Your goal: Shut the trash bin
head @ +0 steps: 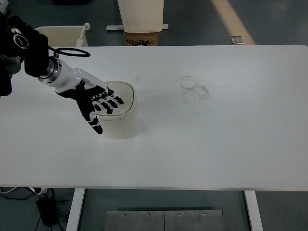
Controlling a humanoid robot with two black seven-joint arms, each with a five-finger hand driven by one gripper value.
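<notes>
Cream plastic trash bin (119, 120): left hand (94, 100) lies flat on its lid, fingers (113, 100) apart; press evenly downward.

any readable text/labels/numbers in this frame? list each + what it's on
None readable.
Cardboard box beyond the table's far edge: dark print on its front, too small and blurred to read.
Trash bin, left hand, white table: no text; the table bears only faint ring-shaped scuffs.

The left arm (48, 72) reaches in from ten o'clock, its left hand (96, 103) flat and palm-down, fingers (113, 101) spread toward three o'clock, thumb toward six o'clock.
</notes>
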